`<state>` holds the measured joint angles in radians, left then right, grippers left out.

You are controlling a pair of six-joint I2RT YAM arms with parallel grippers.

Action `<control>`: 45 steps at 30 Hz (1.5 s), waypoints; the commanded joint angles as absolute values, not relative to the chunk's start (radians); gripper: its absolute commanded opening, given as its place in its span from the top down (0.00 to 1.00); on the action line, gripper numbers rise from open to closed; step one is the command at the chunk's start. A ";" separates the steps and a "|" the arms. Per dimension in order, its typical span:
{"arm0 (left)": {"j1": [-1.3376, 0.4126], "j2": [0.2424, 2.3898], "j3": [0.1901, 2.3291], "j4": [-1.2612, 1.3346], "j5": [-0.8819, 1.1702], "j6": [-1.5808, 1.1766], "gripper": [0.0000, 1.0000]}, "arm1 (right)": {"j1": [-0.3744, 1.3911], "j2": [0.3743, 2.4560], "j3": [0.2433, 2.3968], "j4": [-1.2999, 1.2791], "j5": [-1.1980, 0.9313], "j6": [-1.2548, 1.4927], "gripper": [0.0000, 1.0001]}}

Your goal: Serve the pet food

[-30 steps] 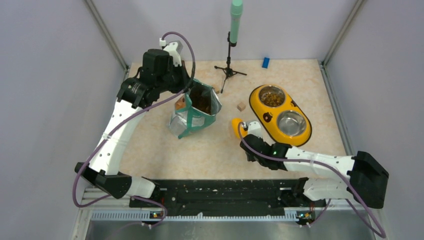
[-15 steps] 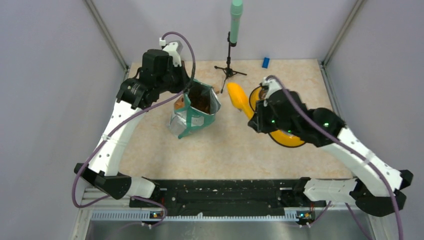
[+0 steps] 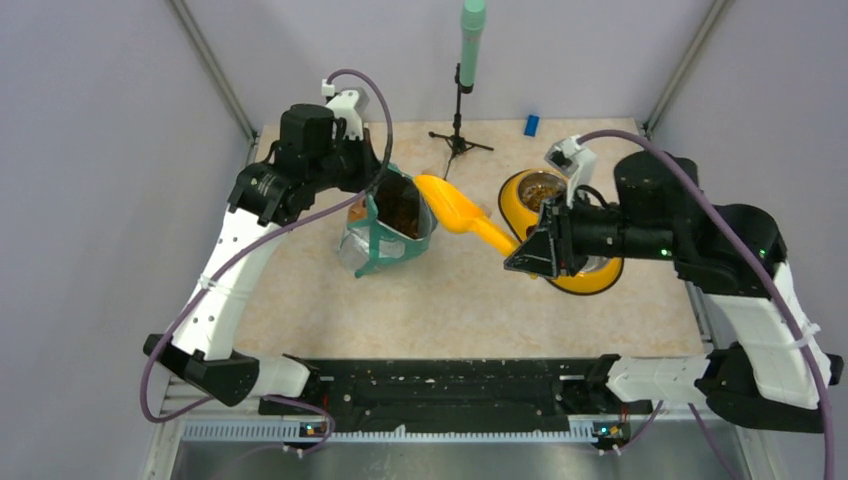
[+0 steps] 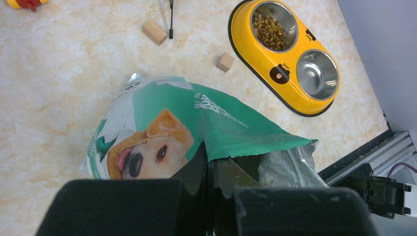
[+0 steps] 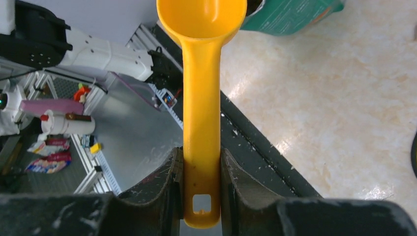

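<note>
The teal-and-white pouch (image 3: 378, 240) with a dog's face (image 4: 147, 147) stands open, with brown pet food (image 3: 403, 205) inside. My left gripper (image 4: 212, 169) is shut on the pouch's rim and holds the mouth open. My right gripper (image 5: 201, 169) is shut on the handle of a yellow scoop (image 3: 462, 216). The scoop's empty cup (image 5: 201, 17) sits at the right edge of the pouch mouth. The yellow double bowl (image 4: 281, 77) has kibble (image 4: 268, 32) in its far cup, and its near steel cup (image 4: 317, 73) is empty. My right arm hides part of the bowl in the top view.
A tripod stand (image 3: 458, 140) with a green cylinder (image 3: 471, 40) stands at the back. A blue block (image 3: 531, 124) lies at the back right. Two tan wooden cubes (image 4: 154, 32) (image 4: 225, 62) lie between the pouch and the bowl.
My right arm rose from near the table top and turned the scoop's cup toward the pouch mouth. The left gripper stays on the pouch.
</note>
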<state>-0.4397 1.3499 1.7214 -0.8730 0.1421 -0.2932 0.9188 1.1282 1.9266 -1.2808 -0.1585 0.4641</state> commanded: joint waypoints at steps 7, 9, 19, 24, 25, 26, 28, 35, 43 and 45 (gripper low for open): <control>-0.441 1.273 1.723 -0.722 0.169 -0.300 1.00 | 0.955 1.239 1.929 -1.325 -0.264 0.409 1.00; -0.442 1.270 1.710 -0.710 0.176 -0.308 1.00 | 0.960 1.263 1.924 -1.333 -0.262 0.408 1.00; -0.494 1.190 1.577 -0.664 0.196 -0.319 1.00 | 0.961 1.414 2.028 -1.447 -0.145 0.557 1.00; -0.572 1.157 1.509 -0.643 0.178 -0.316 1.00 | 0.960 1.457 2.029 -1.427 -0.171 0.610 1.00; -0.583 1.151 1.496 -0.643 0.165 -0.315 1.00 | 0.960 1.466 2.036 -1.427 -0.178 0.620 1.00; -0.589 1.146 1.483 -0.642 0.160 -0.316 1.00 | 0.961 1.473 2.039 -1.429 -0.184 0.628 1.00; -0.598 1.140 1.461 -0.636 0.160 -0.318 1.00 | 0.961 1.489 2.034 -1.446 -0.176 0.636 1.00; -0.621 1.151 1.436 -0.630 0.162 -0.328 1.00 | 0.973 1.526 1.936 -1.460 -0.123 0.635 1.00; -0.646 1.158 1.344 -0.569 0.225 -0.396 1.00 | 0.976 1.539 1.668 -1.319 -0.080 0.606 1.00; -0.651 1.148 1.321 -0.551 0.221 -0.409 1.00 | 0.976 1.546 1.646 -1.277 -0.084 0.609 1.00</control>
<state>-0.6559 1.1751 1.3529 -0.6563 0.2447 -0.3729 0.9668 1.5307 1.7012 -1.3136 -0.1303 0.5983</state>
